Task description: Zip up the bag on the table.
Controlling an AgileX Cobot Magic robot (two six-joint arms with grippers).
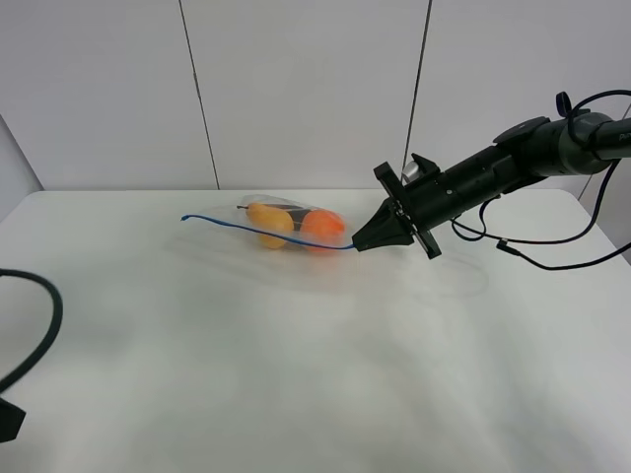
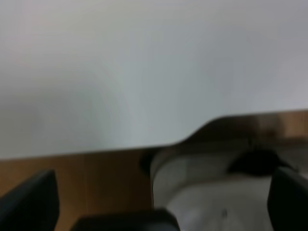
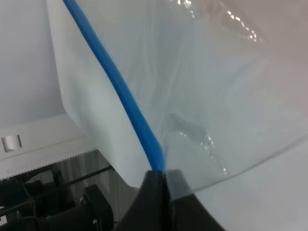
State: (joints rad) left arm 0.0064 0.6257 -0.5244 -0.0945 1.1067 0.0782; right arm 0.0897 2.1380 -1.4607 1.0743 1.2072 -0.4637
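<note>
The right claw [image 1: 361,243] reaches in low over the white counter [image 1: 296,374] and is clenched on the blue zip strip [image 1: 266,233] of the bag [image 1: 291,227]. From its wrist camera the 2 black fingertips [image 3: 153,180] are pressed tight together, with the blue strip [image 3: 115,82] running straight out from between them and the clear plastic of the bag [image 3: 216,96] spreading away beside it.

The bag lies toward the far side of the counter, directly ahead of that claw's tip and touching it at the strip's end. The strip stretches away from the claw in a thin line, lifted a little off the counter, to a free end well beyond the fruit. Through the crinkly plastic I can make out 2 fruits just ahead of the claw: an orange one [image 1: 322,228] nearest the tip and a yellow one [image 1: 269,223] beyond it, side by side.

The left claw [image 2: 159,202] is off at the counter's edge, well apart from the bag. Its wrist view is blurred, but the 2 dark fingers [image 2: 31,202] sit far apart at either side of the picture with nothing between them, so it looks released.
</note>
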